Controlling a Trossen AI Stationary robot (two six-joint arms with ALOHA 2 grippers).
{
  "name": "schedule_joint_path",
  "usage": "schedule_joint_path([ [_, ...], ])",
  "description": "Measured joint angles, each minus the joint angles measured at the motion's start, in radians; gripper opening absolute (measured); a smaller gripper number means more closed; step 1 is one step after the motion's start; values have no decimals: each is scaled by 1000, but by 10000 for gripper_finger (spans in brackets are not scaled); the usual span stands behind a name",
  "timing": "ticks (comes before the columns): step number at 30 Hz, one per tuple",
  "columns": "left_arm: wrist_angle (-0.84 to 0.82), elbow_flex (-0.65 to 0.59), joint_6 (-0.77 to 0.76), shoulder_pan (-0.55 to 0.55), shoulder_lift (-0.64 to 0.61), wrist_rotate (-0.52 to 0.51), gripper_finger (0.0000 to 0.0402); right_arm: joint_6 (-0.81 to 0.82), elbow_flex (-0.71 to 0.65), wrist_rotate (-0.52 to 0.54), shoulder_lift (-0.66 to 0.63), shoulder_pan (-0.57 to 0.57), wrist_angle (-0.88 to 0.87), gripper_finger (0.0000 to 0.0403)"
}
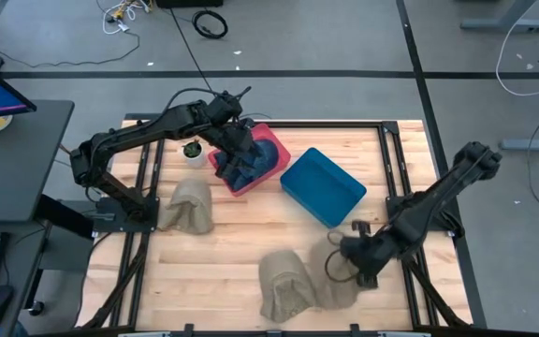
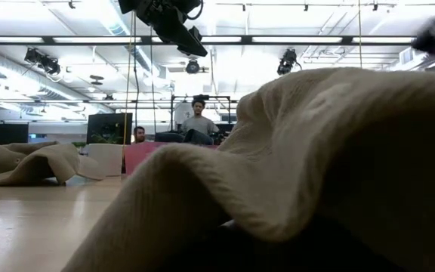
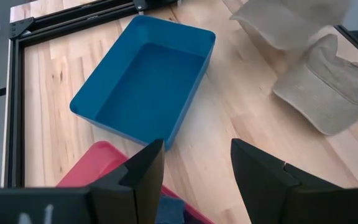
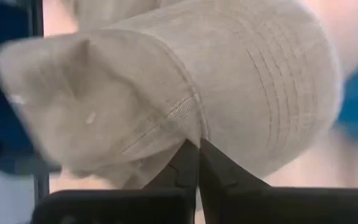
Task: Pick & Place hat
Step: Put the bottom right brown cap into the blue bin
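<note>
Several tan caps lie on the wooden table: one near the left side, one at the near edge, and one beside it at my right gripper, which is shut on it. That cap fills the right wrist view, and the one at the near edge fills the front of the low view. My left gripper is open and hovers over the red bin, where a dark blue hat lies. It touches nothing. The blue bin stands beside the red one. My right gripper pinches the tan cap between its two fingers at the stitched seam where brim meets crown. The fingers come slanting down from the table's right side. Whether the cap is clear of the table, I cannot tell.
A small white cup with a plant stands left of the red bin. The blue bin has nothing in it. Black frame rails run along the table's sides. Bare wood lies between the bins and the near caps. People sit in the room beyond.
</note>
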Motion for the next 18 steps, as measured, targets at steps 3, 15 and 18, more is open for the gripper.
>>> schedule_joint_path([
  [3, 1, 0, 1, 0, 0, 0, 190, -57, 52, 136, -72, -19, -41, 5],
  [15, 5, 0, 19, 0, 0, 0, 190, -764, 83, 938, -205, -170, -305, 2],
  [18, 4, 0, 17, 0, 0, 0, 190, -869, 83, 1012, -204, -269, -301, 2],
])
